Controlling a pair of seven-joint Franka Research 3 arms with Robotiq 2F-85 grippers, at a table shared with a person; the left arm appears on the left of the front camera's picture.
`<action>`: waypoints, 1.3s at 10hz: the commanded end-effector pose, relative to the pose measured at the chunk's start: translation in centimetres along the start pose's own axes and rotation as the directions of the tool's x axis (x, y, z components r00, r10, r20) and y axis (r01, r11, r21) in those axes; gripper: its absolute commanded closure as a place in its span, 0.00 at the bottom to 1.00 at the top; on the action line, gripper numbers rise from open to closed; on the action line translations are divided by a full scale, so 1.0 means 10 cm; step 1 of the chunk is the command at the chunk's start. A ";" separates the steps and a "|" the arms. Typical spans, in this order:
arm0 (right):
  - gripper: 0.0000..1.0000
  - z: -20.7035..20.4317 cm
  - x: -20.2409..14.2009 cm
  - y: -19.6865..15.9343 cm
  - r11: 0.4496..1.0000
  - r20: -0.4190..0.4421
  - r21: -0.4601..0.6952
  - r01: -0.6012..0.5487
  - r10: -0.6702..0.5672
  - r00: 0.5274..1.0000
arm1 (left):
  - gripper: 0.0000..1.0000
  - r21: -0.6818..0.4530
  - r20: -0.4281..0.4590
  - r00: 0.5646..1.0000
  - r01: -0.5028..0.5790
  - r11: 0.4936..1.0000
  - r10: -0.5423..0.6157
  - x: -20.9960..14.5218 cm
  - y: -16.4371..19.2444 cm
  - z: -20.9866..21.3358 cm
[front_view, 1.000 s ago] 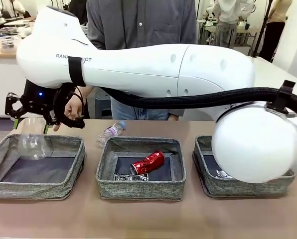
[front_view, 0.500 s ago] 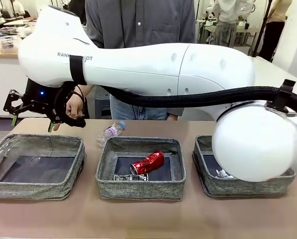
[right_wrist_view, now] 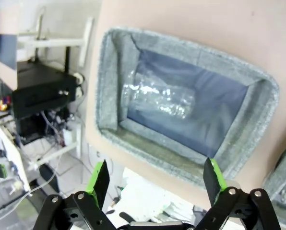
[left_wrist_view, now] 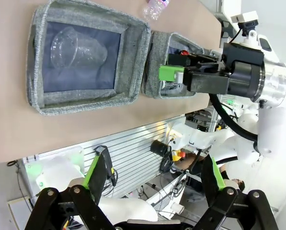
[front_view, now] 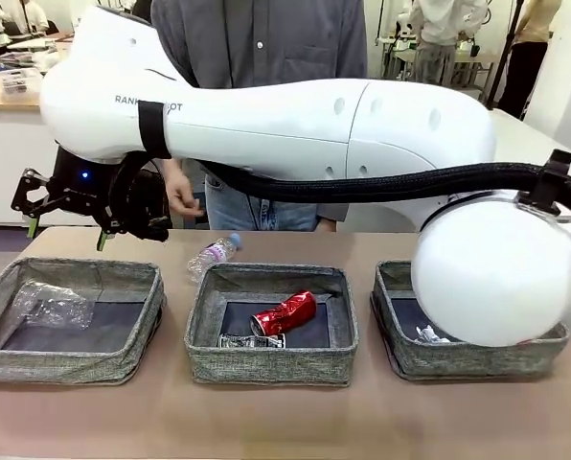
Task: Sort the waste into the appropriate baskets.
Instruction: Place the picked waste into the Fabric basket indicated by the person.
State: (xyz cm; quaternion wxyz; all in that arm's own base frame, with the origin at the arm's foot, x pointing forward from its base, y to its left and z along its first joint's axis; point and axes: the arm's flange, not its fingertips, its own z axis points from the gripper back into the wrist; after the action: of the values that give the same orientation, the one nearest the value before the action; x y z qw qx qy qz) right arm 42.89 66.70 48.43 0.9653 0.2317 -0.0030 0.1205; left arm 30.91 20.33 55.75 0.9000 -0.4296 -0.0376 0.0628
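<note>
Now the clear crumpled plastic cup [front_view: 51, 305] lies in the left grey fabric basket [front_view: 123, 364], fittingly alone; the right gripper [front_view: 65, 206] hovers above, jaws spread and empty, left gripper [left_wrist_view: 152, 179] likewise.

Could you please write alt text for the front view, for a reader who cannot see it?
The right arm reaches across the table, its right gripper open above the left basket, where a clear plastic cup lies. The middle basket holds a crushed red can and a flattened dark can; a plastic bottle lies behind it, in front of a person.
</note>
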 end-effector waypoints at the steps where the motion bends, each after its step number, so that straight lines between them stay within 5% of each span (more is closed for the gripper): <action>1: 0.00 0.41 -0.23 -0.54 0.996 -0.068 0.004 -0.087 0.087 0.994 | 0.00 0.004 0.005 1.000 -0.008 1.000 0.008 0.01 -0.02 0.00; 4: 0.00 1.36 -0.83 -1.57 0.978 -0.048 -0.034 -0.207 0.206 0.977 | 0.00 0.004 0.005 1.000 -0.008 1.000 0.008 0.01 -0.02 0.00; 7: 0.00 1.72 -1.28 -2.05 0.990 0.012 -0.049 -0.130 0.130 0.991 | 0.00 0.004 0.005 1.000 -0.008 1.000 0.008 0.01 -0.02 0.00; 8: 0.00 1.74 -1.29 -2.03 0.997 0.025 -0.063 -0.034 0.035 0.999 | 0.00 0.004 0.005 1.000 -0.008 1.000 0.008 0.01 -0.02 0.00; 9: 0.00 1.78 -0.68 -1.72 0.989 -0.028 -0.073 -0.130 0.128 0.991 | 0.00 0.004 0.005 1.000 -0.008 1.000 0.008 0.01 -0.02 0.00; 11: 0.00 1.90 -1.02 -1.97 0.994 -0.003 -0.082 -0.069 0.069 0.998 | 0.00 0.004 0.005 1.000 -0.008 1.000 0.008 0.01 -0.02 0.00; 12: 0.00 1.85 -0.90 -2.07 0.998 -0.029 -0.024 -0.063 0.063 0.998 | 0.00 0.000 0.001 1.000 -0.001 1.000 0.001 0.00 0.00 0.00; 13: 0.00 2.00 -0.87 -2.38 0.985 0.051 0.172 0.007 -0.016 0.999 | 0.00 -0.024 -0.111 0.990 0.081 0.996 -0.083 0.15 -0.14 -0.45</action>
State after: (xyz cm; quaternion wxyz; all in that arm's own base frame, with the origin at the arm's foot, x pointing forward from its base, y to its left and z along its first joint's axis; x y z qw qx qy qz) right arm 40.76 38.63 55.73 0.9623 0.2358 -0.0046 0.1352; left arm 31.53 19.09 55.20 0.8999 -0.4330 -0.0251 0.0458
